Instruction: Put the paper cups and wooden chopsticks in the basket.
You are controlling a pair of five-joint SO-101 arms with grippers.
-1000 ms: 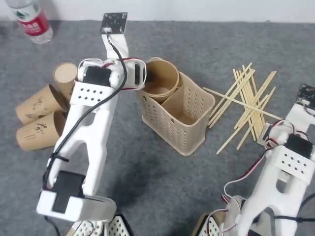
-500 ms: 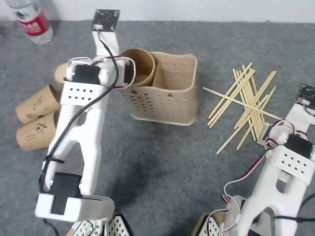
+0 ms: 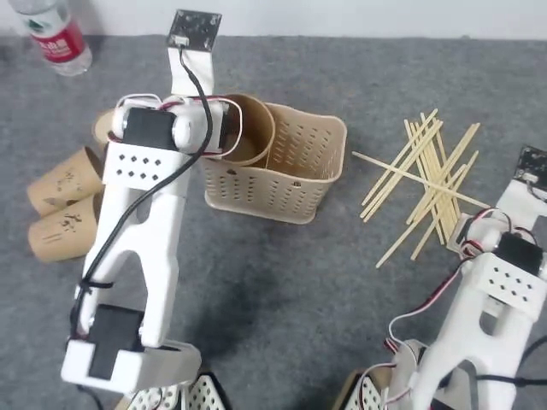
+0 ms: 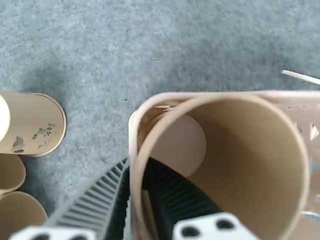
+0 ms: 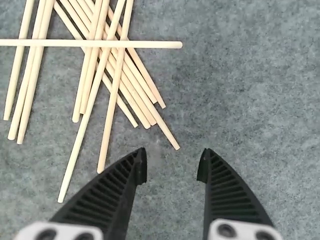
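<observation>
On the grey carpet (image 3: 282, 282), your left gripper (image 4: 136, 167) pinches the wall of 1 cup (image 3: 248, 128) already inside the basket (image 3: 299, 184). If you lift before releasing, the basket may tip over. Your right gripper (image 5: 170, 167), fingers spread, hangs beside the chopsticks (image 3: 423, 184), well apart from the basket.

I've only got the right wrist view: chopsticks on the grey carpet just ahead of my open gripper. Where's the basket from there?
Observer: The basket stands upright on the left arm's side of the chopsticks, apart from them.
Operator: Is the left arm out of the way?
Observer: No. The left gripper is shut on the wall of a paper cup, which sits in the basket compartment farther from the chopsticks.
Operator: Any cups outside the basket?
Observer: Yes, loose cups lie on their sides beyond the left arm, on the far side from the chopsticks.
</observation>
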